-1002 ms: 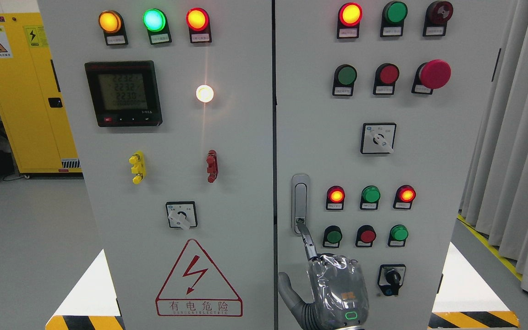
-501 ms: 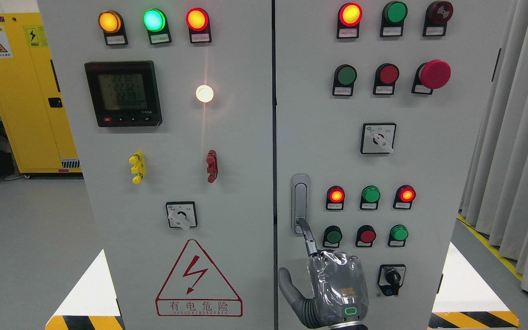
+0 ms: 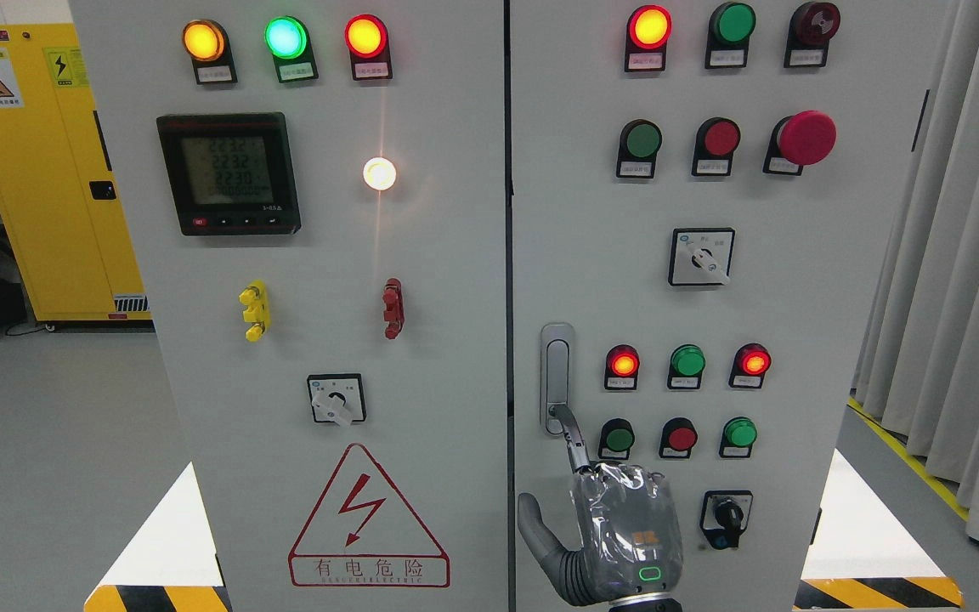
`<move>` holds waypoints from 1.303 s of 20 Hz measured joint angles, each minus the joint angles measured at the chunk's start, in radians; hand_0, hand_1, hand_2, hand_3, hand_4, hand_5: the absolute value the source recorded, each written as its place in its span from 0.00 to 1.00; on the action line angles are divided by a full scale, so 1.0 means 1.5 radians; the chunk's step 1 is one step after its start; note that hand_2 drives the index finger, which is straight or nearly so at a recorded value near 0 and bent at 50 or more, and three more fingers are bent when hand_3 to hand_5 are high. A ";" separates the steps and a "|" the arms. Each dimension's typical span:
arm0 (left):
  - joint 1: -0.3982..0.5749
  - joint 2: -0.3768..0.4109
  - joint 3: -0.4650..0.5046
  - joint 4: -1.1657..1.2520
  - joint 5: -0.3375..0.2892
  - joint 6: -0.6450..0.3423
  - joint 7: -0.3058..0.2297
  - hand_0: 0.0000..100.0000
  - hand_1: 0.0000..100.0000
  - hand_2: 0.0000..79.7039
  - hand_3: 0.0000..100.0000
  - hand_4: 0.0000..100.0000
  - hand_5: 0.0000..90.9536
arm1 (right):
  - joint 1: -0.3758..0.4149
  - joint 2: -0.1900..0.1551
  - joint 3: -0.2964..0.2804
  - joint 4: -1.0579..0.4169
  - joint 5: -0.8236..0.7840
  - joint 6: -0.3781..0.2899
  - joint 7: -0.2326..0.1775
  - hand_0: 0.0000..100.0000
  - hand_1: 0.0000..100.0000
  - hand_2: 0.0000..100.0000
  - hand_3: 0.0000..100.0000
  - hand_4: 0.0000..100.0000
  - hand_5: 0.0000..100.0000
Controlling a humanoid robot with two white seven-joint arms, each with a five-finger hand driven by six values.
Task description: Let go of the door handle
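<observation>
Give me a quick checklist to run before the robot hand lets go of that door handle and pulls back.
1. Door handle released: not ok, the right robot hand has its index fingertip on the lower end.
2. Handle latched flush: cannot tell.
3. Right door shut: ok, the centre seam looks narrow and even.
4. Retreat path: ok, the nearest green button sits apart from the finger.
5. Left arm: cannot tell, not in view.

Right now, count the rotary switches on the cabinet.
3 switches: left door, lower middle; right door, middle; right door, low, beside the right hand, which could hide another.
</observation>
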 measured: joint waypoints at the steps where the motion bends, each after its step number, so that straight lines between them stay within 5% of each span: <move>1: 0.000 0.000 0.000 0.000 0.000 0.000 0.000 0.12 0.56 0.00 0.00 0.00 0.00 | 0.000 0.000 0.000 0.001 0.000 0.000 0.000 0.48 0.38 0.00 1.00 0.99 1.00; 26: 0.000 0.000 0.000 0.000 0.000 0.000 0.000 0.12 0.56 0.00 0.00 0.00 0.00 | 0.001 0.001 0.002 0.008 -0.002 0.010 0.004 0.50 0.38 0.00 1.00 1.00 1.00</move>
